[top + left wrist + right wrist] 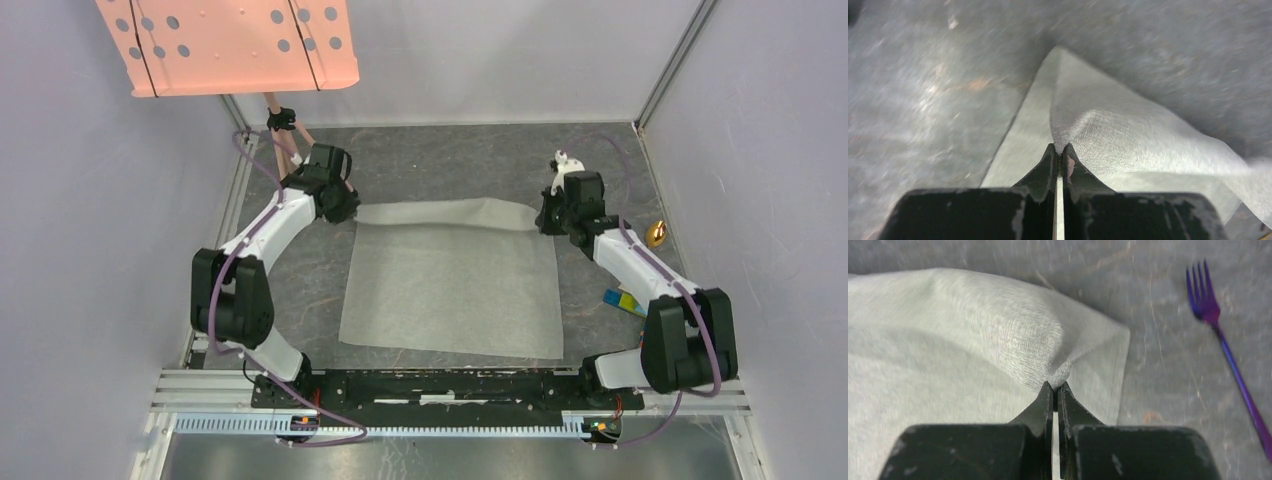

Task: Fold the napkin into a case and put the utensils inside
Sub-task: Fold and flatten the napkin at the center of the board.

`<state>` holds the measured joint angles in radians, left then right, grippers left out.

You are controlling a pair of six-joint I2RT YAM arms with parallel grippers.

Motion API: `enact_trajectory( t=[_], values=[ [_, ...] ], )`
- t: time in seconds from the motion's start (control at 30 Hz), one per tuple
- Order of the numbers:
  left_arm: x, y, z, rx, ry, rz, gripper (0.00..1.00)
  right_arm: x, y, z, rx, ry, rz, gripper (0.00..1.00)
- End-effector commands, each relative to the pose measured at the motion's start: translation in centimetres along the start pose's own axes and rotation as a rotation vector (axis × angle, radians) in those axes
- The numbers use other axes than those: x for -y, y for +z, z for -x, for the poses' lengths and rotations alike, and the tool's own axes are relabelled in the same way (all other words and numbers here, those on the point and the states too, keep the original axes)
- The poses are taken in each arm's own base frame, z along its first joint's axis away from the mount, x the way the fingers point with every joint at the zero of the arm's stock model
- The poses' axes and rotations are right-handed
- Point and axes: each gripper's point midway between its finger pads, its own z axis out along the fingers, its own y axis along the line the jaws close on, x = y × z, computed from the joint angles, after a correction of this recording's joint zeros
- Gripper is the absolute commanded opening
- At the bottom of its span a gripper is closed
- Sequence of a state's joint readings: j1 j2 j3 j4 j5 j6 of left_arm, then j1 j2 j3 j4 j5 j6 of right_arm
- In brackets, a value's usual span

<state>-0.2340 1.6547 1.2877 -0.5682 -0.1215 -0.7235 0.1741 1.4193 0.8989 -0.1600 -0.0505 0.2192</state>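
Observation:
The light grey napkin (450, 285) lies spread on the dark table, with its far edge lifted and folding toward the near side. My left gripper (340, 210) is shut on the napkin's far left corner (1083, 130). My right gripper (548, 222) is shut on the far right corner (1048, 355). Both corners are pinched between the fingertips, a little above the flat cloth. The purple fork (1228, 347) lies on the table to the right of the napkin in the right wrist view. The spoon's gold bowl (657, 234) shows at the table's right edge. No case is formed.
A salmon-pink perforated panel (230, 45) stands on a stand at the back left. Colourful toy blocks (625, 300) lie by the right arm. Purple-grey walls enclose the table on three sides.

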Motion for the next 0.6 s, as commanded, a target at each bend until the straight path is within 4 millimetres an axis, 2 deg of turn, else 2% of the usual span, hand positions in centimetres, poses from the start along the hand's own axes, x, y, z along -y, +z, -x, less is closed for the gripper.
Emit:
enact_trajectory(
  t=[0.0,0.07,0.17,0.3,0.43,0.57],
  values=[
    [-3.7,-2.7,-1.3,-0.013,0.002,0.026,0.02,0.2,-2.1,-0.5,0.005,-0.003,0.011,0.00],
    [-3.7,-3.7,-0.3,0.039,-0.021,0.001,0.02,-0.1,-2.1,1.5,0.056,-0.007,0.027,0.00],
    [-4.0,-5.3,1.8,0.115,-0.057,-0.004,0.02,-0.4,-1.2,5.7,0.130,-0.010,0.028,0.00],
    [-2.0,-5.6,4.8,0.148,-0.083,-0.065,0.02,-1.3,0.9,12.1,0.206,-0.005,0.044,0.00],
    [-0.1,-5.3,7.4,0.174,-0.080,-0.083,0.02,-2.0,2.8,15.8,0.236,0.001,0.068,0.00],
    [1.3,-4.6,8.9,0.176,-0.078,-0.102,0.02,-2.3,3.9,17.8,0.252,0.001,0.071,0.00]
  ],
)
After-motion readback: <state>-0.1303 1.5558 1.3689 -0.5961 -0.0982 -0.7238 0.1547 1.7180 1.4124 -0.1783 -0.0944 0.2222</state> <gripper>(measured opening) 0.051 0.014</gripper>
